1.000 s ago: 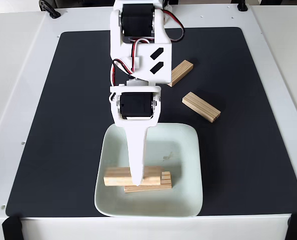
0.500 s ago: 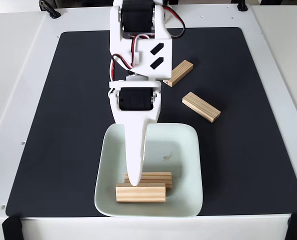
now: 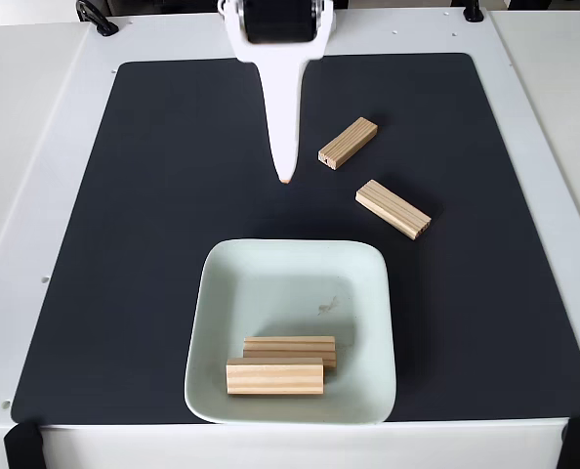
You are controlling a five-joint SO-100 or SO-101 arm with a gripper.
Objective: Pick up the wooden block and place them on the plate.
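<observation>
2 light pine blocks (image 3: 280, 363) lie in the pale mint-green square plate (image 3: 368, 283); 2 more (image 3: 349, 143) (image 3: 393, 208) wait on the black mat (image 3: 134, 215). The white gripper (image 3: 286, 178) carries nothing; whether its jaws are apart cannot be told. Best approach: straddle the nearer block's short width squarely.

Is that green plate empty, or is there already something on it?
Not empty. The plate holds two wooden blocks lying flat side by side near its front edge. Two more blocks lie on the black mat beyond it.

Arm cut off by top edge; hand (image 3: 286, 176) state unclear.
</observation>
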